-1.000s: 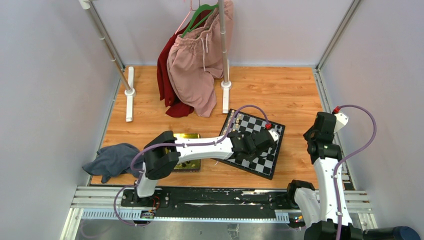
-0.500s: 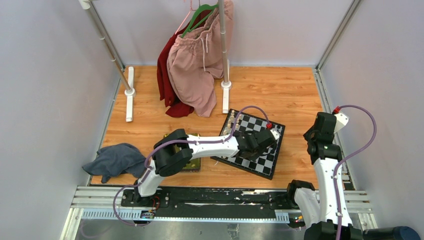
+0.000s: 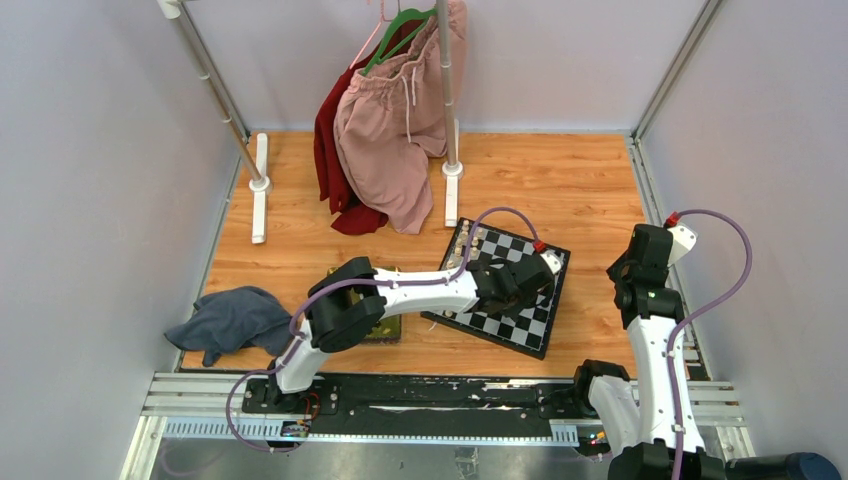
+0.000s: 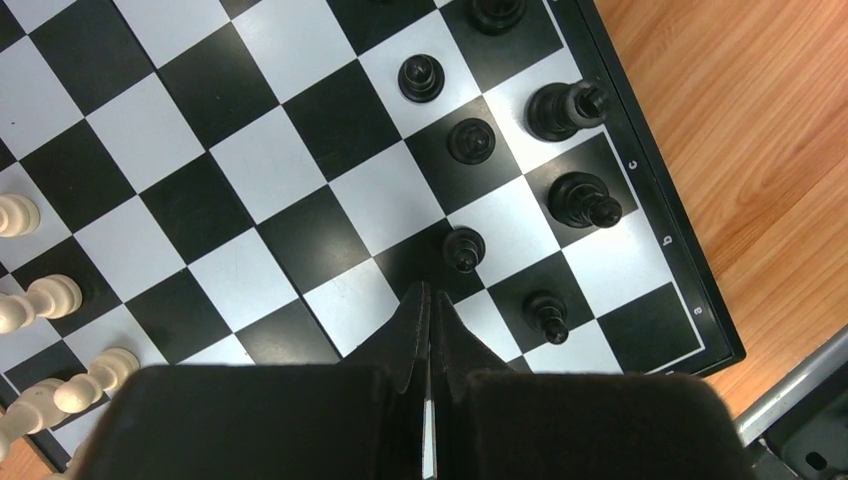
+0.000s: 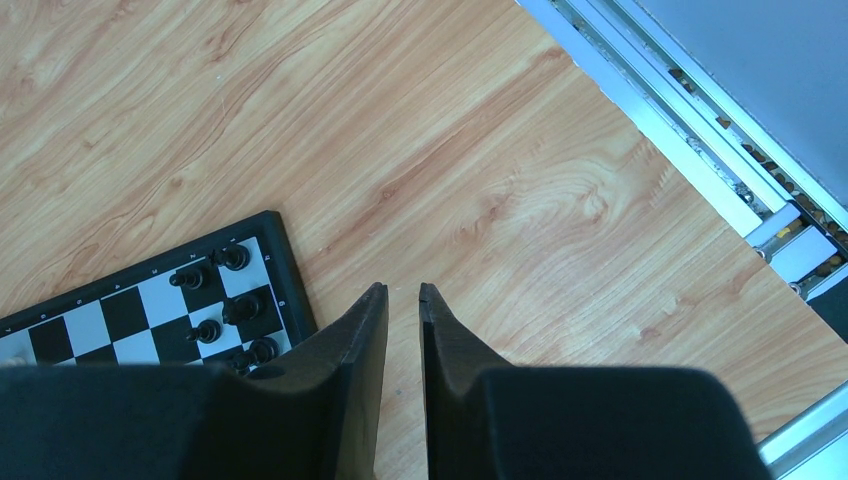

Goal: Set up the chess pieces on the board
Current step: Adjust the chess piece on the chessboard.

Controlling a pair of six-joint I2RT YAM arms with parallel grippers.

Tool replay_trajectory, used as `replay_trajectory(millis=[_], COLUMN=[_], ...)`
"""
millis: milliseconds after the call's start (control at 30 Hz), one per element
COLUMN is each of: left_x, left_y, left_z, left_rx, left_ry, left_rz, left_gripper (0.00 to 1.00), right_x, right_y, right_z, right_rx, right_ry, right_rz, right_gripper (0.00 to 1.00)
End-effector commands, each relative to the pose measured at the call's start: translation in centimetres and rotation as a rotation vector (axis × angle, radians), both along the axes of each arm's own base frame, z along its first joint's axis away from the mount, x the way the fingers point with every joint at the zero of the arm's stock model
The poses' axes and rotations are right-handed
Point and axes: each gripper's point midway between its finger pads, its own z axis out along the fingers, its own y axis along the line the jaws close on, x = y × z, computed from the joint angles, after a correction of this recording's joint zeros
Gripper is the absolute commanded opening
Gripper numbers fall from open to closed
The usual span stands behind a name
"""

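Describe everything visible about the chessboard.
The chessboard is a flat square of black and white checks inside a thin dark border with small letters. It lies askew on the wooden table. Black pieces sit along one edge, cream pieces along the opposite one. The shut left hand hangs over it.

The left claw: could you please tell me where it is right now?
In the left wrist view the left claw, shut, hangs over the board near its lettered edge, its tips just short of a black pawn.
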Motion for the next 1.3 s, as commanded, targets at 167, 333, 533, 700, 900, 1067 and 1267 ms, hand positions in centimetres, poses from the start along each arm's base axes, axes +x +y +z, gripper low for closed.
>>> replay_trajectory(millis=[167,333,533,700,900,1067,1267], left_x=[1.2,1.3,1.1,0.9,0.7,0.5,0.2], left_y=[0.0,0.0,-0.4,-0.6,-0.9,-1.2,-1.6], left_z=[-1.2,-1.7,-1.9,-1.9,-2.1,-2.1,-2.2], left_rx=[-0.018,-0.02,-0.036,-0.043,-0.055,-0.068,-0.077], left_ry=[0.002,0.011,0.028,0.038,0.057,0.068,0.082], left_rz=[0.053,0.058,0.057,0.053,0.048,0.044,0.033], left_gripper=[0.0,0.0,0.0,0.0,0.0,0.0,0.0], right_x=[-0.5,-0.5,-0.6,-0.7,-0.8,-0.8,-0.7], right_y=[-0.3,-0.3,-0.2,-0.2,-0.2,-0.2,-0.2], right_z=[-0.2,-0.2,-0.3,-0.4,-0.5,-0.6,-0.7], right_rx=[-0.011,-0.01,-0.009,-0.008,-0.007,-0.005,-0.005], right_ry=[0.023,0.025,0.027,0.027,0.029,0.03,0.03], right_rz=[-0.006,-0.006,-0.006,-0.007,-0.007,-0.007,-0.004], right_gripper=[0.23,0.23,0.23,0.22,0.22,0.22,0.22])
